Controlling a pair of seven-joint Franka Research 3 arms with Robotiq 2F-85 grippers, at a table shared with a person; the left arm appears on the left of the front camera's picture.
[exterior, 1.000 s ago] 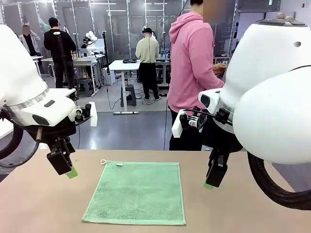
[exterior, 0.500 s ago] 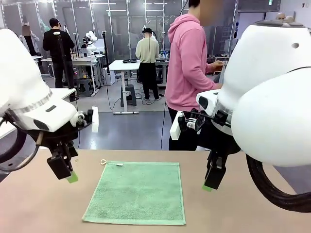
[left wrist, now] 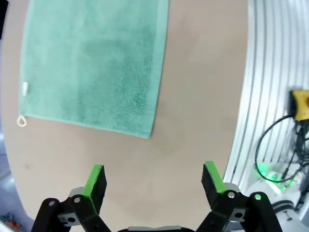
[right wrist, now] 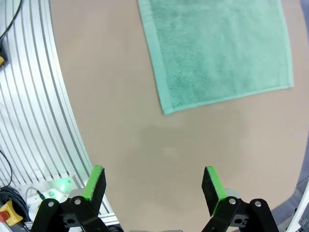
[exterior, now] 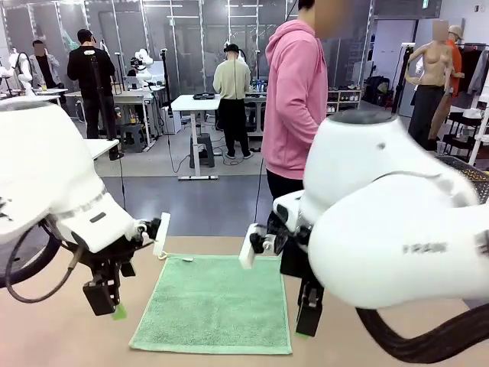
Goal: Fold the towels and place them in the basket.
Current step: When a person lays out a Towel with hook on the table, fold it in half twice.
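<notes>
Left gripper (left wrist: 154,180) and right gripper (right wrist: 154,181) hover (jaws wide).

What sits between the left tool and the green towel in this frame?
In the left wrist view, only bare tan tabletop separates the open left tool from the flat green towel.

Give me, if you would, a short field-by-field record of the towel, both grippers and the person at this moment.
towel: mint green towel, spread flat and unfolded on the table
corner loop: at the towel's far corner, on the robot's left
left gripper: open, empty, over bare table just off the towel's near left corner
right gripper: open, empty, over bare table just off the towel's near right corner
person: pink hoodie, standing at the far side
folding: not yet begun
</notes>
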